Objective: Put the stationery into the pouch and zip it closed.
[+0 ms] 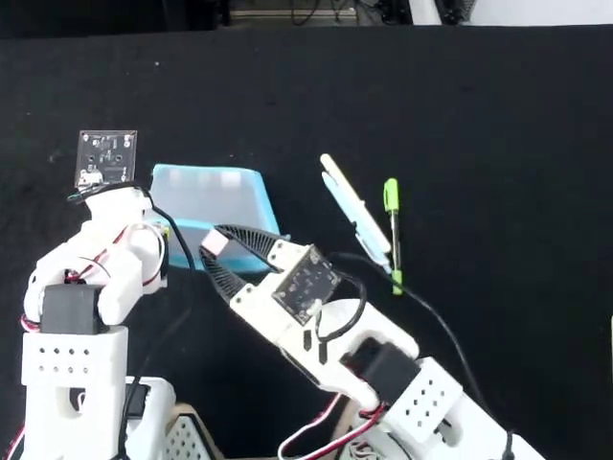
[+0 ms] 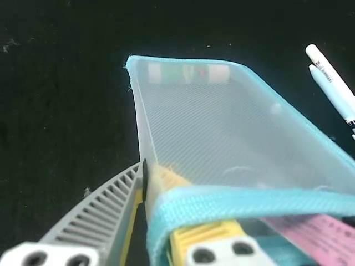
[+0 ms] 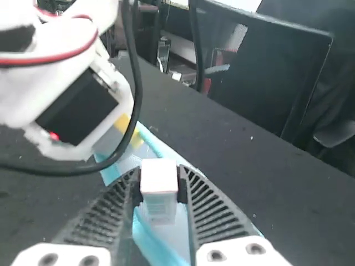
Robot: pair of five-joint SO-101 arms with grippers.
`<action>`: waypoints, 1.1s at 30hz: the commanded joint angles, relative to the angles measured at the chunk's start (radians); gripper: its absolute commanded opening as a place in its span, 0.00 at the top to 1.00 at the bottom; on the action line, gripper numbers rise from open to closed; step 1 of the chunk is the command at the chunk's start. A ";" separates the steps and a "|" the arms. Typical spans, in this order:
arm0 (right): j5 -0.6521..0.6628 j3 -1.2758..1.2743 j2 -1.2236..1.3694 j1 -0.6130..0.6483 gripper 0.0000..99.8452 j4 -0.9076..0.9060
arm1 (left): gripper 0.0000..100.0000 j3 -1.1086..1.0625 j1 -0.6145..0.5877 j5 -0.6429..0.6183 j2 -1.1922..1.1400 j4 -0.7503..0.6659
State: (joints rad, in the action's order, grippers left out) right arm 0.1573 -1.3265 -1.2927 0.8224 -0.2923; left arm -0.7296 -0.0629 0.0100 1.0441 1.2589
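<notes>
Your left gripper (image 2: 145, 185) clamps the pouch (image 2: 222, 127) by its rim, holding the mouth open for the eraser (image 3: 159, 194) pinched in your right gripper (image 3: 158, 177).

Black table (image 1: 498, 125), as I view it from above: the pale blue pouch (image 1: 206, 195) is held by its rim in my left gripper; two white-and-blue pens (image 1: 350, 206) lie just beside a green pen (image 1: 392, 225), apart from the pouch.

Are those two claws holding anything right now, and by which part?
Yes. The right gripper pinches a small white block by its opposite sides; the left gripper clamps the blue pouch by the wall at its open end.
</notes>
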 commanded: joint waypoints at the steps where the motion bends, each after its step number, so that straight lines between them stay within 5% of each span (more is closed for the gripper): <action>1: -0.005 0.005 -0.013 0.017 0.99 0.040 | 0.97 0.007 0.008 0.005 0.015 0.000; 7: -0.005 0.005 -0.005 0.015 0.99 0.011 | 0.97 0.007 0.007 0.005 0.015 0.000; 18: 0.143 0.171 -0.005 0.014 0.99 -0.327 | 0.97 0.007 0.007 0.005 0.015 0.002; 33: 0.141 0.177 -0.004 0.014 0.98 -0.341 | 0.97 0.001 0.007 0.005 0.015 0.002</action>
State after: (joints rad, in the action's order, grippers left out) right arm 0.2923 -1.2022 -1.3050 0.8224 -0.6160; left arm -0.7296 -0.0614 0.0100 1.0441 1.2589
